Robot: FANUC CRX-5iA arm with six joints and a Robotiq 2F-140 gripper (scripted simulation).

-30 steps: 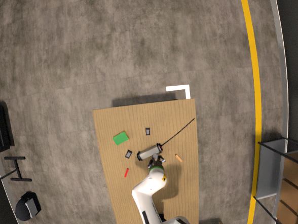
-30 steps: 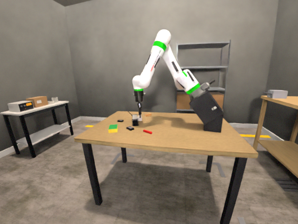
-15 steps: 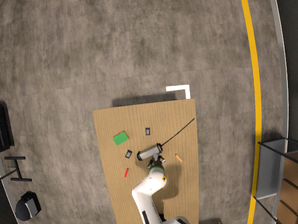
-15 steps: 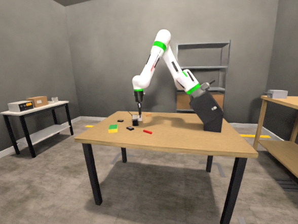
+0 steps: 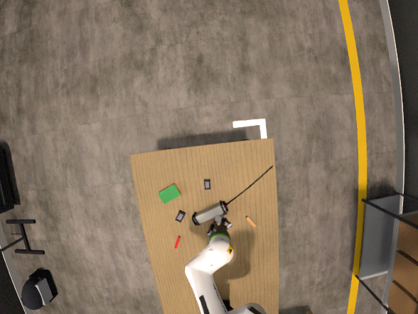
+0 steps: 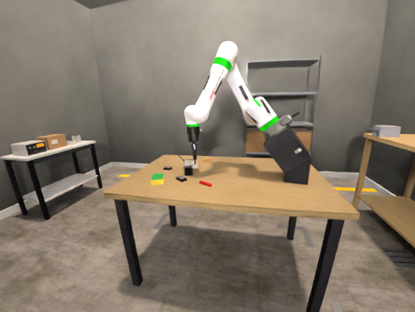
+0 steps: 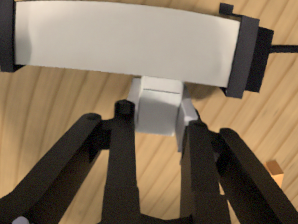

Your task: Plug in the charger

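Observation:
The white power strip with black end caps lies across the top of the wrist view, its black cord running off to the right. It also shows in the overhead view and the side view. My gripper is shut on the light grey charger, one black finger on each side. The charger's far end touches the strip's near side, right of the strip's middle. The outlets and prongs are hidden. In the side view my gripper points straight down at the strip.
On the table lie a green block, two small dark adapters, a red marker and an orange piece. The strip's cord runs toward the table's far right edge.

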